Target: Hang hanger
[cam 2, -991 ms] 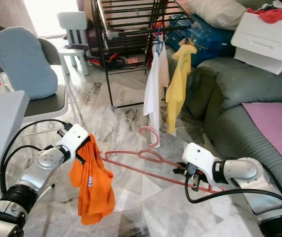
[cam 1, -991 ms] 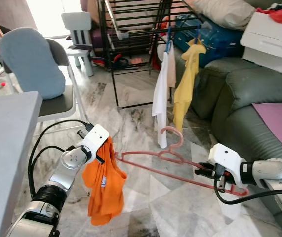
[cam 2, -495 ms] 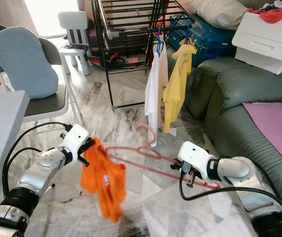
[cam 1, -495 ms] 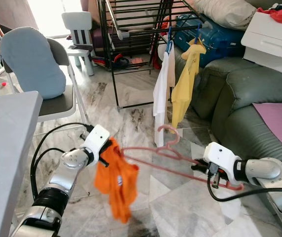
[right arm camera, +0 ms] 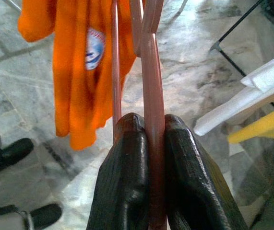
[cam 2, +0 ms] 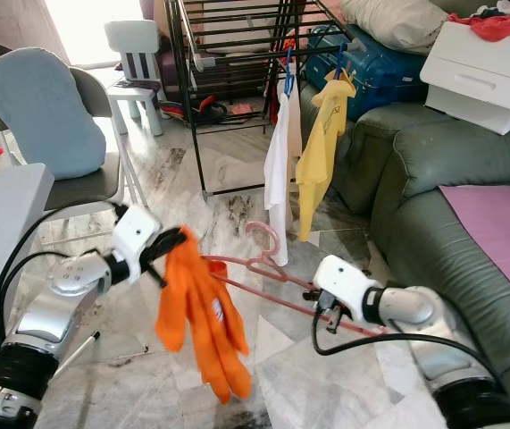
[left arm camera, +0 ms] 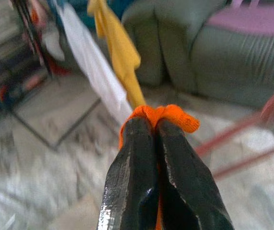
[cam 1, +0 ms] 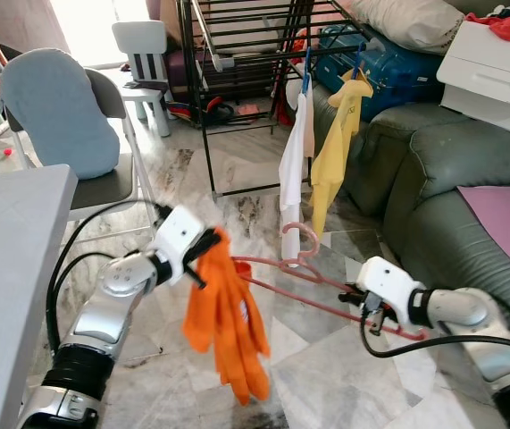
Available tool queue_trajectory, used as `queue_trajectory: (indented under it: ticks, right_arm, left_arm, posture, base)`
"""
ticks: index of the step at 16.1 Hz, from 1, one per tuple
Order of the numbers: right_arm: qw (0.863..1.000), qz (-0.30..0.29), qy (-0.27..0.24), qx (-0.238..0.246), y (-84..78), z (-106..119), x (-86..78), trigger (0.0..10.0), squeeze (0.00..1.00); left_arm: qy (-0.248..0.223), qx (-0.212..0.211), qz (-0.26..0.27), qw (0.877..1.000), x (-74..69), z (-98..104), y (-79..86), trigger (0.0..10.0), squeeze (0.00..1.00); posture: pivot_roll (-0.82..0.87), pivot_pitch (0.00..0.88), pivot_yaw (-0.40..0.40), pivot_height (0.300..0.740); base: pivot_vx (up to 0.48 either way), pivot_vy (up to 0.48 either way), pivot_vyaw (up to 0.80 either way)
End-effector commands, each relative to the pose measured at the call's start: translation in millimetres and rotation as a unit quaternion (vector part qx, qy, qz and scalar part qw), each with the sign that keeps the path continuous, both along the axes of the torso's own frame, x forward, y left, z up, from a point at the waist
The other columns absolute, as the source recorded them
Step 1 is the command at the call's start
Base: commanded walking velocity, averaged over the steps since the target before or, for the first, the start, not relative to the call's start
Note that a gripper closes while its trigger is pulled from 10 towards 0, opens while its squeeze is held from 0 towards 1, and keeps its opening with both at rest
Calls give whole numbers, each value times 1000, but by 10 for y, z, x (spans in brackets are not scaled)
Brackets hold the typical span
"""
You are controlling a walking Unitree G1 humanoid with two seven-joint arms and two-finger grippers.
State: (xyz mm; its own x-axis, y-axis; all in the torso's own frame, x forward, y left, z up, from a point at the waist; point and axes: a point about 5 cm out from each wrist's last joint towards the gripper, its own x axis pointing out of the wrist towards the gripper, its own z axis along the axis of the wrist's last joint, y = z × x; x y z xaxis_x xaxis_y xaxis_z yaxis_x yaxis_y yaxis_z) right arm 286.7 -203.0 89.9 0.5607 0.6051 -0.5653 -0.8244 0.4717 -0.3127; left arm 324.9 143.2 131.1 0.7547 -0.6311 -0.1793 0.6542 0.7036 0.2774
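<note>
Two grippers share the load: the right gripper [right arm camera: 146, 143] pinches one end of the pink hanger [cam 1: 313, 281], low over the marble floor, while the left gripper [left arm camera: 153, 143] pinches the orange shirt [cam 1: 228, 326] at the other end. Loosely draped, it could slide off.

You have a bright orange cloth garment [cam 1: 226, 322] with a small white-and-blue round print pinched in your left gripper [left arm camera: 155, 129], whose fingers are glossy black. Your right gripper [right arm camera: 148, 124], equally black, clamps a salmon-pink plastic hanger [cam 1: 304, 284]. Beyond the hanger's hook hang a white shirt [cam 1: 294, 174] and a mustard-yellow shirt [cam 1: 333, 147]. Below both grippers lies a grey-veined white marble floor [cam 1: 326, 375].
</note>
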Motion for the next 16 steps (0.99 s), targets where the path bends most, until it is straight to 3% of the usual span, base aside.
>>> queue_trajectory:
  ticks: [1,2,3,4,5,7,10,13,14,15,16]
  right_arm:
    - [1000,3,0,2,36,3,32,10000,0]
    - [1000,-14,10,1,25,-75,42,10000,0]
    - [999,-50,14,14,26,-131,93,10000,0]
    - [995,-83,-1,49,86,-98,177,10000,0]
    - [984,-126,-6,128,224,10,302,10000,0]
    - [979,-142,-15,146,298,53,380,10000,0]
    - [964,-219,-28,146,248,57,537,10000,0]
    - [917,-314,-33,244,208,289,722,10000,0]
    - [888,-340,-27,310,253,414,786,10000,0]
    - [870,-352,-16,345,286,463,816,10000,0]
    - [823,-375,7,426,360,583,869,10000,0]
  left_arm:
    - [-38,-13,-23,999,-18,143,-80,10000,0]
    - [-48,-36,-49,997,-72,218,-196,10000,0]
    - [-20,-99,-81,992,-166,290,-350,10000,0]
    - [3,-148,-113,982,-252,360,-462,10000,0]
    - [9,-169,-143,975,-332,413,-559,10000,0]
    - [20,-157,-187,970,-447,389,-633,10000,0]
    - [61,-127,-241,960,-659,259,-644,10000,0]
    - [96,-90,-223,966,-710,58,-558,10000,0]
    - [96,-73,-205,971,-689,-38,-537,10000,0]
    - [97,-74,-190,974,-666,-77,-524,10000,0]
    - [89,-61,-154,982,-605,-187,-497,10000,0]
  posture:
    - [-157,0,51,740]
    - [-156,0,50,740]
    - [-153,0,47,740]
    - [-149,0,44,740]
    - [-146,0,42,740]
    - [-140,0,38,740]
    - [-135,0,32,740]
    - [-138,0,31,740]
    - [-138,0,32,740]
    - [-141,0,33,740]
    - [-141,0,33,740]
  base:
    - [0,0,0]
    - [0,0,0]
    - [0,0,0]
    - [0,0,0]
    - [0,0,0]
    - [0,0,0]
    - [0,0,0]
    - [0,0,0]
    - [0,0,0]
    - [0,0,0]
    - [0,0,0]
